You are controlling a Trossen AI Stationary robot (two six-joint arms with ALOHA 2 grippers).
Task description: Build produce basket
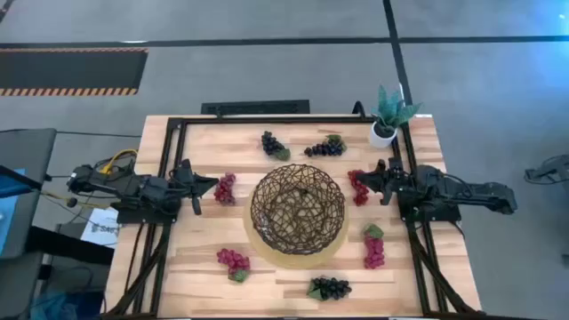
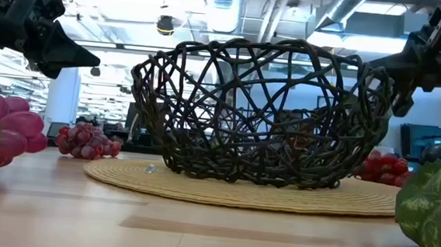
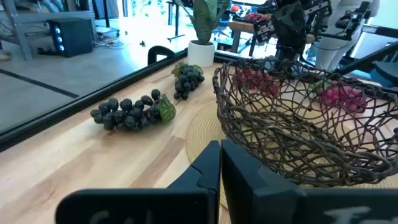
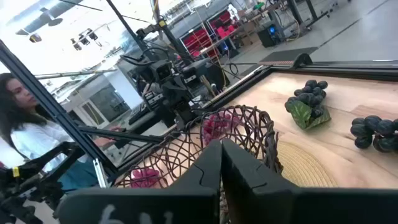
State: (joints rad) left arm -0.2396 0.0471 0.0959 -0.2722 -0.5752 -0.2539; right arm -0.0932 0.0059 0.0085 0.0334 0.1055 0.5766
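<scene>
**A:** So what's sitting in the basket (image 1: 297, 208) right now? From above I only see weave and the tan base.

**B:** Yeah, no grapes in it that I can spot. It's upright in the middle of the surface (image 1: 204, 271), mouth facing up. All seven bunches lie around it on the wood.

**A:** Which way do they run?

**B:** The red bunch (image 1: 373, 246) at the right front lies lengthwise front to back, leaf at the far end. The dark bunch (image 1: 324, 147) at the back stretches sideways, leaf toward the right. Another dark one (image 1: 273, 144) sits just beside it. The front dark bunch (image 1: 330, 287) also lies sideways, and a red one (image 1: 234, 261) sits left of it.

**A:** And the arms?

**B:** Left tool (image 1: 210, 186) is pressed together, empty, right next to a red bunch (image 1: 224, 188) on the basket's left. Right tool (image 1: 362, 177) is also pinched together over another red bunch (image 1: 358, 188) on the right side. Little potted plant (image 1: 388, 116) stands in the far right corner.
</scene>
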